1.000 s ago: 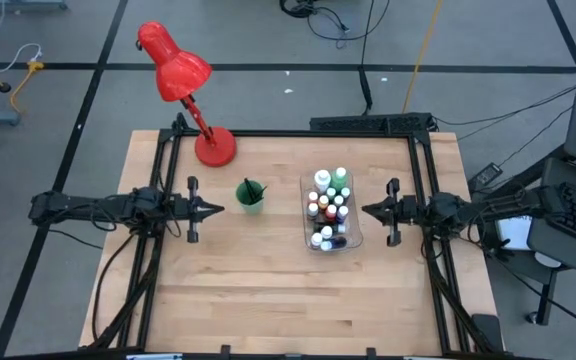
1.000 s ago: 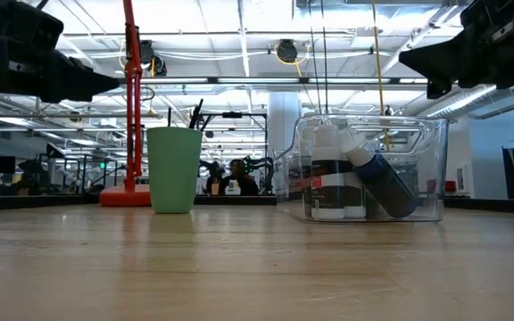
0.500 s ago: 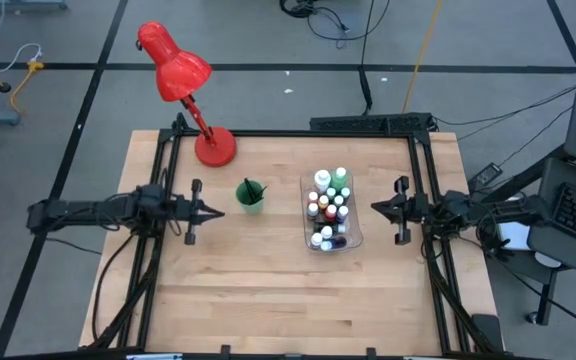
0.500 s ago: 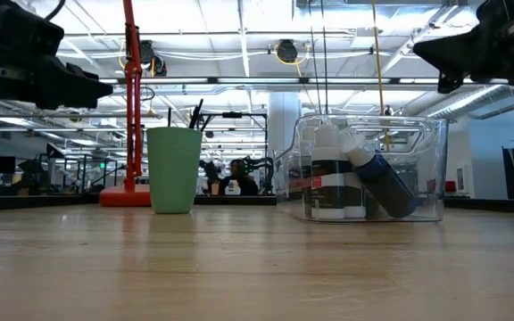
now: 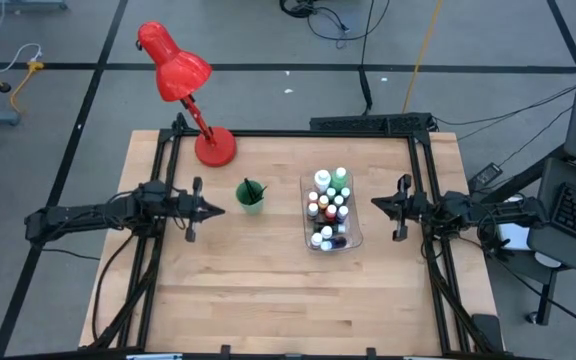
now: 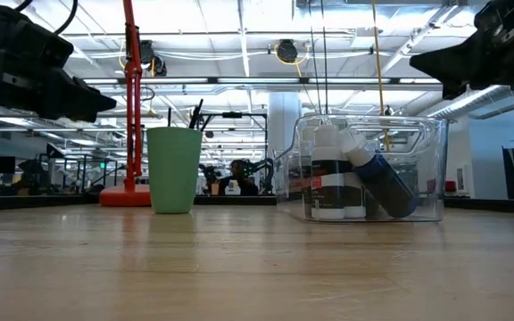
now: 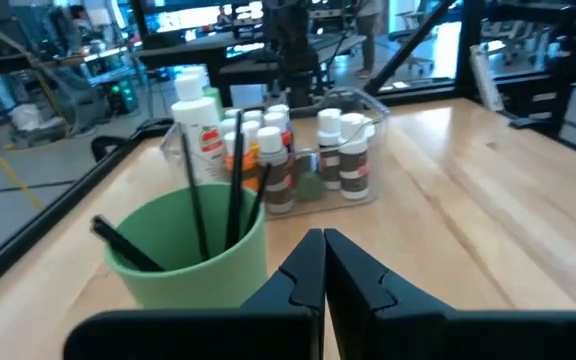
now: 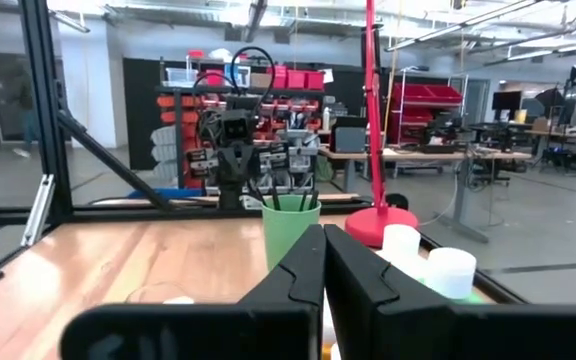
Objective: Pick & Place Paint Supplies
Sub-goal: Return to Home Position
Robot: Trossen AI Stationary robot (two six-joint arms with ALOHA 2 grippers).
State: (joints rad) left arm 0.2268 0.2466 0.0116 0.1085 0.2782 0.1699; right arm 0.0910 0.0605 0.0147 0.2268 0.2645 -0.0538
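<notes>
Several small white-capped paint bottles [image 5: 329, 208] stand packed in a clear bin [image 6: 373, 169] right of the table's middle. Thin dark brushes [image 7: 233, 190] stick up, handles leaning on the rim, from a green cup [image 5: 251, 196] that stands on its base left of the bin. My left gripper [image 5: 218, 209] hovers shut just left of the cup, pointing at it. My right gripper [image 5: 374, 205] hovers shut just right of the bin, pointing at it. Both hang well above the tabletop in the low view.
A red desk lamp [image 5: 183, 75] has its base [image 5: 215, 148] on the far left part of the table, behind the cup. A black frame [image 5: 288, 133] runs along the far and side edges. Bare wood fills the near half [image 5: 288, 290].
My right gripper has drawn back a little toward the table's right edge, away from the bin. My left gripper has sunk slightly while staying beside the cup. Both remain shut; cup, brushes and bottles have not moved.
</notes>
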